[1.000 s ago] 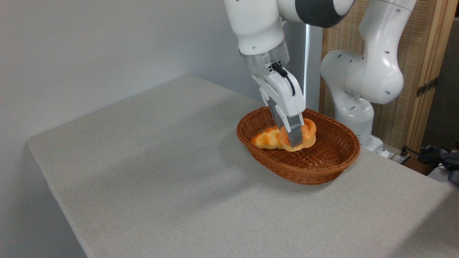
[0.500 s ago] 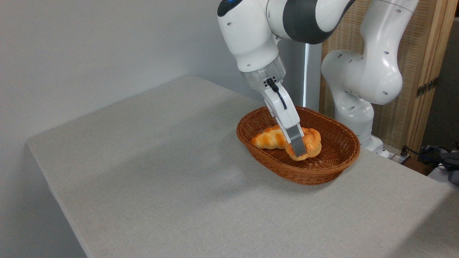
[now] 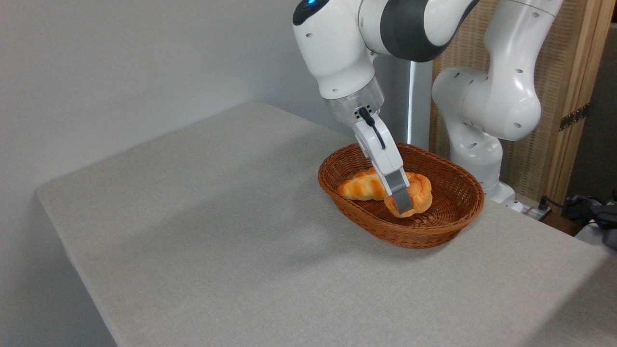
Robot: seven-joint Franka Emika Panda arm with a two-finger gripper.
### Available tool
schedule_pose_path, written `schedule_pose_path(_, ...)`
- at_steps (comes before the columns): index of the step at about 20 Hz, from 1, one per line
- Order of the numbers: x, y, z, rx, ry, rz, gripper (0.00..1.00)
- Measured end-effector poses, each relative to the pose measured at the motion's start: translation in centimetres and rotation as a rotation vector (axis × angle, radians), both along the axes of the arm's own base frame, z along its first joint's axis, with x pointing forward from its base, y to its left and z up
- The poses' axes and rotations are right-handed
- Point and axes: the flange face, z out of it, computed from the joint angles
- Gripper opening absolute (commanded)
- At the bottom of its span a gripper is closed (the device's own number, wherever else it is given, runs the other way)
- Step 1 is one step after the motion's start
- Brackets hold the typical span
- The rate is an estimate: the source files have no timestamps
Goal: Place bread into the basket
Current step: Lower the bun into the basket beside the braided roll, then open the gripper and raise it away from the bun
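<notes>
The bread (image 3: 421, 192), a small golden knotted bun, sits low inside the brown wicker basket (image 3: 450, 229) at the table's right side. My gripper (image 3: 408, 204) reaches down into the basket at a slant and is opening around the bread. Its near grey finger (image 3: 398, 189) covers the bun's front face, and the far finger is hidden behind the bun. The bun's underside looks down on the basket floor or just above it; I cannot tell which.
A longer braided loaf (image 3: 358, 187) lies in the basket's left half, touching the bun. The robot's white base (image 3: 482, 111) stands behind the basket. A wooden screen and cables are at the far right. The table edge runs along the left and back.
Over the second, my gripper tilted and carried the bread down and slightly right, off the loaf's end into the basket's middle. In the last half second it barely moved.
</notes>
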Motion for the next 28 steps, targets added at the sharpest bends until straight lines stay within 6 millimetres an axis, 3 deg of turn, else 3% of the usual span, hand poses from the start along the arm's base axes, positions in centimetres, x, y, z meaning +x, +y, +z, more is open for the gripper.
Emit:
schedule_pose_path(21, 0.0, 0.0, 0.1, 0.0, -0.002, 0.0, 1.0)
schedule_pose_path(25, 0.7, 0.1, 1.7, -0.002, -0.042, 0.003, 1.0)
schedule_pose_path(28, 1.9, 0.4, 5.3, -0.003, -0.116, 0.022, 1.0)
